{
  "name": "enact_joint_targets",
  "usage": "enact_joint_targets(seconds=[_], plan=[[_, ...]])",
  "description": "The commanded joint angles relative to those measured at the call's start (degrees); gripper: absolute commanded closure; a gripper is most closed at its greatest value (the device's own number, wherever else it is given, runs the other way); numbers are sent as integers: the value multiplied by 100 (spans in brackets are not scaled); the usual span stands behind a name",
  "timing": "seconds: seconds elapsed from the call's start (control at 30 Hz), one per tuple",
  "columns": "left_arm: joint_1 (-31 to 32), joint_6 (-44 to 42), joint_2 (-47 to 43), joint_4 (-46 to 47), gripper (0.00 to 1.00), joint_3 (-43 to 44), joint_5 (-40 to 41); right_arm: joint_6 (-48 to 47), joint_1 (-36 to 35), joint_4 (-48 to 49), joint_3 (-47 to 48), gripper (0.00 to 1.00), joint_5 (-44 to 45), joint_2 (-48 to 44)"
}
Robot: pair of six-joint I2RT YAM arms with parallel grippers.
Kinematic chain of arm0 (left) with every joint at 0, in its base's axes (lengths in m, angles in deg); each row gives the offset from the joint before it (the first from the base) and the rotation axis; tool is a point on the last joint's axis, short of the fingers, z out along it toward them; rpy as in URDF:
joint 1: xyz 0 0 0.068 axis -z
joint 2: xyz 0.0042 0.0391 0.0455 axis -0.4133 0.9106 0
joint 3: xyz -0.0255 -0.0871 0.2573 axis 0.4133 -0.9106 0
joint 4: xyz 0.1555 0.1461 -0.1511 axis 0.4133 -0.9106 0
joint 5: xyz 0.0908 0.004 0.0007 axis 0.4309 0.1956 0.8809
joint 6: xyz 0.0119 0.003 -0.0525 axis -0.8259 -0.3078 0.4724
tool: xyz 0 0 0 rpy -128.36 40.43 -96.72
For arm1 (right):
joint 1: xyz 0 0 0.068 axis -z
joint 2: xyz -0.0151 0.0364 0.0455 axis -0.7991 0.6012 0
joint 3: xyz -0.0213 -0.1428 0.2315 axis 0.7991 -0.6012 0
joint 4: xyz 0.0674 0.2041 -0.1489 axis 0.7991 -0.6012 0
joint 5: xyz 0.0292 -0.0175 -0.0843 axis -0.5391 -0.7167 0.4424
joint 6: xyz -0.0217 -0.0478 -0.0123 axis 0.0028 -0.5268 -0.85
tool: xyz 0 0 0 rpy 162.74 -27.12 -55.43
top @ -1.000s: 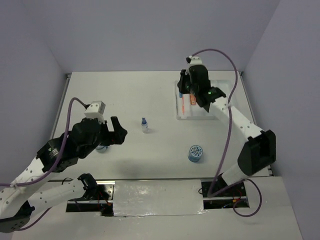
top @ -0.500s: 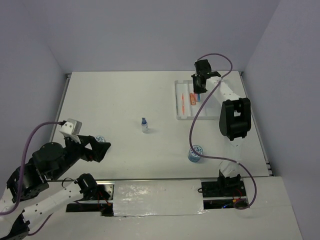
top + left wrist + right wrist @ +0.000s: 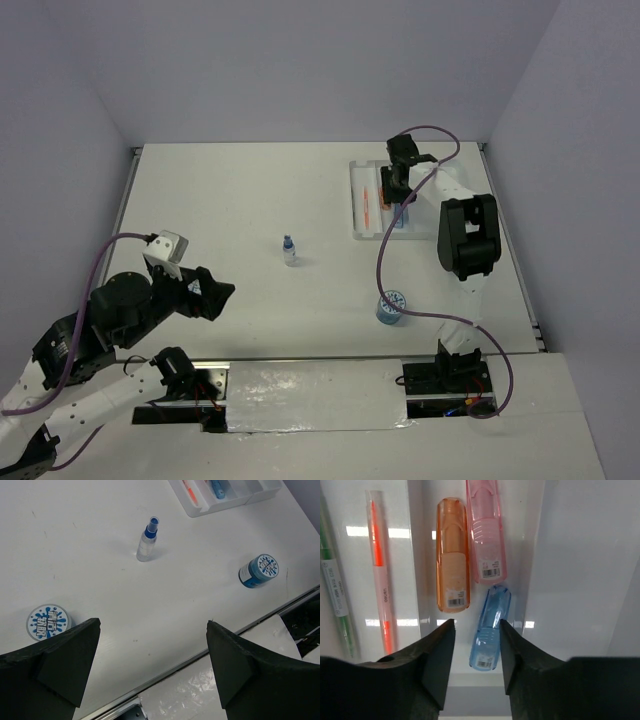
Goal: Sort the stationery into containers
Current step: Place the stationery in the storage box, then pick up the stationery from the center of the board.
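2 grippers inspected. Left gripper (image 3: pixel 152 625): jaws spread wide, nothing between them, hovering above the table (image 3: pixel 100 570) near its front edge. 1 blue roll (image 3: pixel 48 621) stands just beside one of its fingers. A second blue roll (image 3: pixel 258 570) stands well off to the other side. The blue-capped bottle (image 3: pixel 147 540) stands upright farther out, between the 2 rolls.

Right gripper (image 3: pixel 476 630): jaws apart, gripping nothing, poised over the white tray (image 3: pixel 570 555) at the far right of the table. Directly below the gap, the blue capsule (image 3: pixel 490 625) lies tilted in a compartment, angled toward the ridge and partly overlapped by the right-hand finger. Orange capsule (image 3: pixel 453 555) and pink capsule (image 3: pixel 485 530) share that compartment, side by side. Across a ridge lie the orange pen (image 3: pixel 380 570) and a green-marked pen (image 3: pixel 335 590).
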Motion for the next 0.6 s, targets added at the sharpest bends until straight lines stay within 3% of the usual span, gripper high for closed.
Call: enact_joint_targets(seconds=[0.0, 0.13, 0.27, 0.37, 0.4, 0.57], plan=[[23, -59, -33, 294, 1, 2, 6, 138, -24, -61, 106, 50, -71, -527], [23, 37, -139, 329, 1, -76, 147, 271, -120, -17, 45, 46, -212, -1151], [5, 300, -262, 259, 1, -112, 847, 376, -515, 323, -532, 45, -641, -2256], [-4, 757, -341, 84, 1, -95, 1464, 420, -1121, 1383, -1654, 30, -1660, -3143], [-4, 1002, -402, 22, 1, -112, 1857, 420, -1610, 1667, -1921, 30, -1767, -3313], [-83, 1066, -465, 171, 1, -279, 2037, 543, -2976, 3040, -2784, 25, -1269, -3561]])
